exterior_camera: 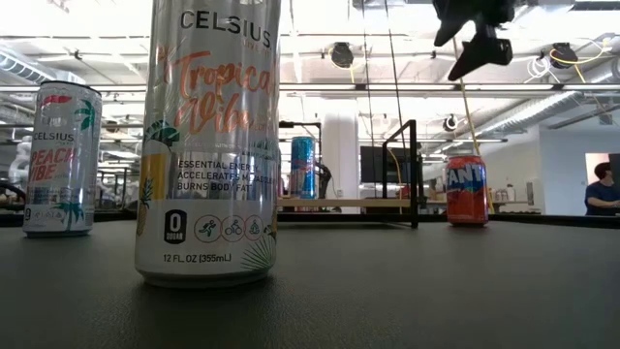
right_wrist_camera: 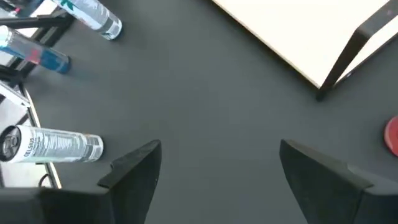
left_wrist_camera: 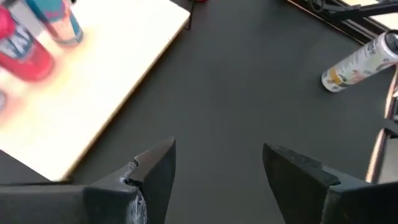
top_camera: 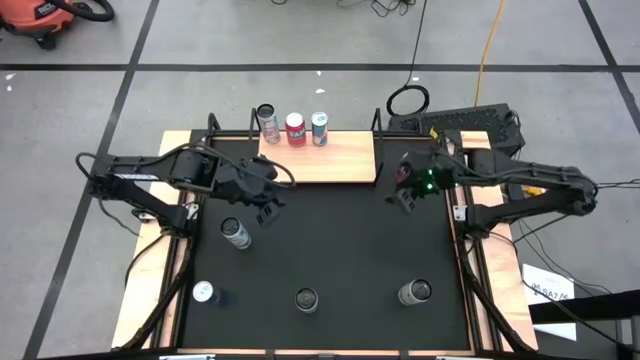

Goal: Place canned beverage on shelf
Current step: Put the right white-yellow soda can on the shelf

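Observation:
The shelf (top_camera: 320, 157), a light wooden board with black end posts, stands at the mat's far edge. Three cans rest upright on it: a silver one (top_camera: 268, 122), a red one (top_camera: 295, 128) and a teal one (top_camera: 319, 128). Several more cans stand on the black mat: one (top_camera: 236, 233) near my left gripper and others (top_camera: 205, 293) (top_camera: 306, 299) (top_camera: 414, 292) along the near edge. My left gripper (top_camera: 266, 203) hovers open above the mat just left of the shelf's near edge, with nothing between its fingers (left_wrist_camera: 217, 168). My right gripper (top_camera: 404, 197) hovers open by the shelf's right post, also with nothing in it (right_wrist_camera: 221, 168).
The shelf board (left_wrist_camera: 93, 74) has free room right of the three cans. Its black post (right_wrist_camera: 348, 56) stands close to my right gripper. A tall Celsius can (exterior_camera: 208, 145) fills the low view's foreground. Cables and a black box (top_camera: 470, 122) lie behind the table.

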Robot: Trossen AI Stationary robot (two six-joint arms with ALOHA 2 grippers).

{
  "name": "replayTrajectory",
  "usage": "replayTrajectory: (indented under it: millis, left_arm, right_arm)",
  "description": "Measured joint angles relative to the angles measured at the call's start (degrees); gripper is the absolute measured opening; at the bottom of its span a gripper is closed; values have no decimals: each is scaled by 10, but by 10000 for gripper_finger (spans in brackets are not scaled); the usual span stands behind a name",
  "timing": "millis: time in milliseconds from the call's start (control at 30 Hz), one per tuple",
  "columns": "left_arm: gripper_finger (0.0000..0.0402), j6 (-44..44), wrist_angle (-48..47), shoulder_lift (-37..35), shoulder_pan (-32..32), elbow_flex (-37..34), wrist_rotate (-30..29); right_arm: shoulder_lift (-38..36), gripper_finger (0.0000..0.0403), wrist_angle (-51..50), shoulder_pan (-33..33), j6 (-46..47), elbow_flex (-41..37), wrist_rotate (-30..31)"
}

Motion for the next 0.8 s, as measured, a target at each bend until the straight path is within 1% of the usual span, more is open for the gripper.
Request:
replayTrajectory:
  millis: [133,300,400,467,600,700,800]
  left_arm:
    - [238,-63,-1,11,-33,0,-4]
    - [238,-115,2,19,-75,0,-23]
    - [238,-134,23,19,-92,0,-41]
    - [238,-133,43,20,-101,0,-57]
    - [238,-92,72,20,-102,0,-73]
    - [238,-78,80,20,-94,0,-75]
    - [238,-77,79,20,-92,0,-75]
  right_arm:
    - [5,313,-4,76,40,0,57]
    - [25,313,0,173,106,0,95]
    - [41,313,-7,222,167,0,98]
    - [50,313,-20,253,211,0,99]
    - [60,313,-73,307,318,5,87]
    - [76,313,-137,346,386,43,81]
    - [105,313,-208,376,433,96,76]
